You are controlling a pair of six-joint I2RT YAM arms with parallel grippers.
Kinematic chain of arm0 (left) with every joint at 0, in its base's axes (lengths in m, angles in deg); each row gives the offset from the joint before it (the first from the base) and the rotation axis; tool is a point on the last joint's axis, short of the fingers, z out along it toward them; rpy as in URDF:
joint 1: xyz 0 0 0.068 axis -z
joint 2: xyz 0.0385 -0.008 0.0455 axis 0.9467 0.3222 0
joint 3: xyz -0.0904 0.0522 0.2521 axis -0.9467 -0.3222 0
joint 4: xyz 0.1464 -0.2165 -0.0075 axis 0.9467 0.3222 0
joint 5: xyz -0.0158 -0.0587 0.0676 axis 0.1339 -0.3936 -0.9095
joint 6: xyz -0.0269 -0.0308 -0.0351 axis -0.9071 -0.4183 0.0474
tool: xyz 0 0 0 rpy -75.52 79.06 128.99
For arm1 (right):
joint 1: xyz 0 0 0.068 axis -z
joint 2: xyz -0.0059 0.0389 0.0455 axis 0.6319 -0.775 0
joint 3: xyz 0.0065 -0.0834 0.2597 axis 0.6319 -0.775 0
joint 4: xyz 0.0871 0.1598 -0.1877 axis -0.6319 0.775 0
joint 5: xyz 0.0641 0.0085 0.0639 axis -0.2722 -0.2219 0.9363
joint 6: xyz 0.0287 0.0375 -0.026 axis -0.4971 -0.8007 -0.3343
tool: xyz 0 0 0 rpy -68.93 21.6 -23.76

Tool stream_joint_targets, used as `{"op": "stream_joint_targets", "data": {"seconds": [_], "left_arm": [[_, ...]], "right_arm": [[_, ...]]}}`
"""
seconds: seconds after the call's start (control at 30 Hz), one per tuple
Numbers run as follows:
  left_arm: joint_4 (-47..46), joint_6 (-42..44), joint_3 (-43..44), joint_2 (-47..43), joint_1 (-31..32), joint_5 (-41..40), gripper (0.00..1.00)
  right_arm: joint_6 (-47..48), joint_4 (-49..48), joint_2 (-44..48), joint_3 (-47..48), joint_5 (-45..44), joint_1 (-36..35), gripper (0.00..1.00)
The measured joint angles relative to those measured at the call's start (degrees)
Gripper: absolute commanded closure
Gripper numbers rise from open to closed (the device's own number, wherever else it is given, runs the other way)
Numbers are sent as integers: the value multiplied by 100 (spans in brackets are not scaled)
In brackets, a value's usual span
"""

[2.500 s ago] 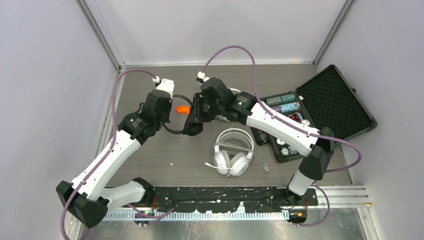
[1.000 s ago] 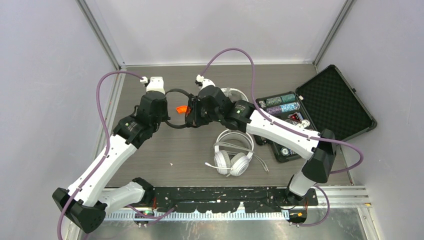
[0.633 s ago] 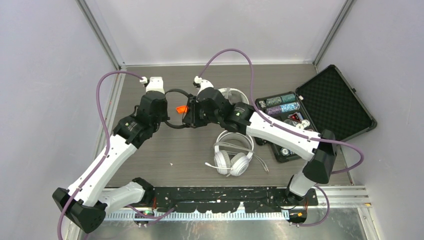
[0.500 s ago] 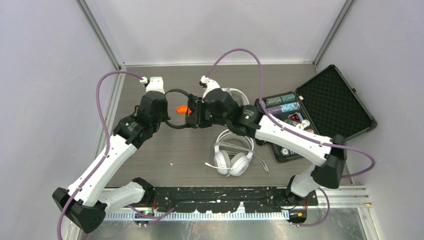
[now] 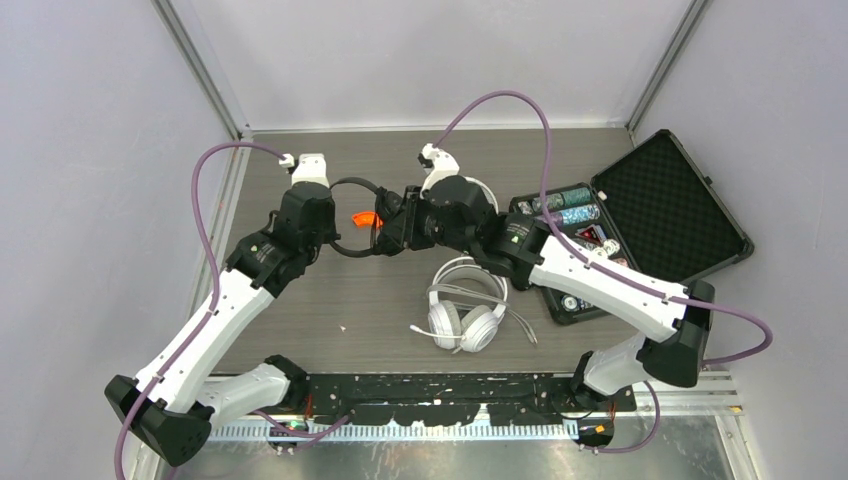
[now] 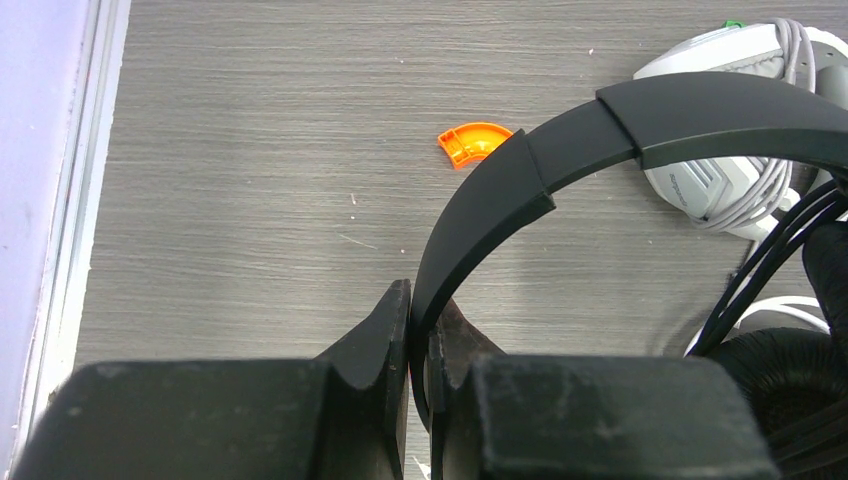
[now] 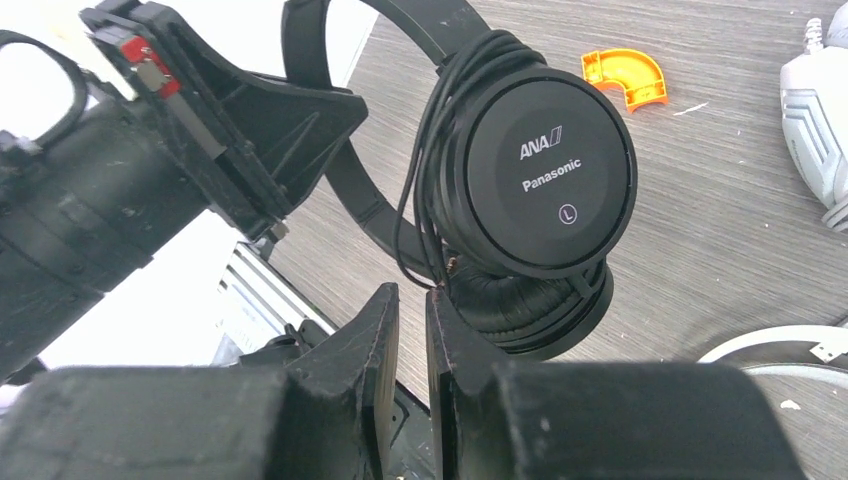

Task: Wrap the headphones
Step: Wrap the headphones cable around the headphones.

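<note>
The right tool (image 7: 412, 295) has just eased from nearly shut to a narrow gap with nothing visibly between its tips, and its arm has swung outward. The cord (image 7: 440, 130) lies looped round the black headphones (image 7: 545, 180). The left tool (image 6: 420, 300) stays clamped on their headband (image 6: 480, 200), holding them above the counter (image 5: 300, 330). This pair looks nearly wrapped, while the white pair (image 5: 465, 305) has loose cord.

light: bright, even; shadows: soft, faint; focus: wrist-view foregrounds slightly blurred
</note>
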Motion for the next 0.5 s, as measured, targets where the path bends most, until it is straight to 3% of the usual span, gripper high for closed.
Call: {"op": "stream_joint_targets", "data": {"seconds": [0.27,0.5], "left_arm": [[0,-15,0,0,0,13,100],[2,-22,9,0,0,31,100]], "right_arm": [[-26,-11,-365,0,-7,0,79],[-83,-57,-492,0,-9,-15,92]]}}
